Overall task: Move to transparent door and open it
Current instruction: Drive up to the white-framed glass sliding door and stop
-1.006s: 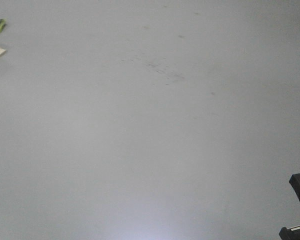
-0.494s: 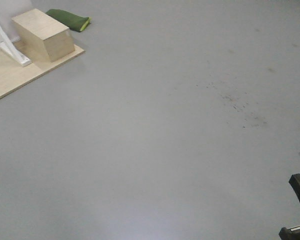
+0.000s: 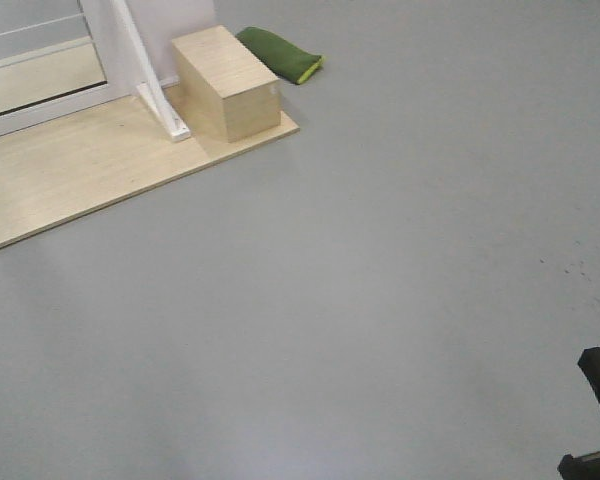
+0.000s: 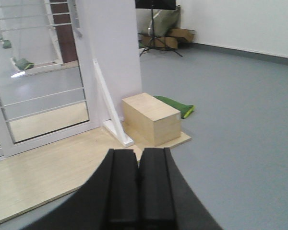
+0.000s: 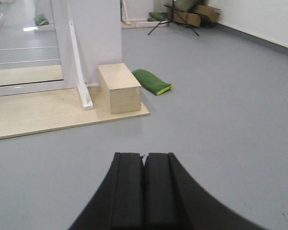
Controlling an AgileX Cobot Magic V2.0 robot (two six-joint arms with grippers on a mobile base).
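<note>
ahead, transparent door [image 4: 41, 76] upright at left, long axis vertical

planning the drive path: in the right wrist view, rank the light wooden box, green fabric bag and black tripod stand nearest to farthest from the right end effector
From the right end effector:
1. Light wooden box, ahead-left
2. Green fabric bag, beyond the box, on its right
3. Black tripod stand, far back

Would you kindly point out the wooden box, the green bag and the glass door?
wooden box [image 3: 223, 63]: front-facing view, top face.
green bag [image 3: 280, 52]: front-facing view, middle of the fabric.
glass door [image 4: 43, 72]: left wrist view, clear pane between white bars.
</note>
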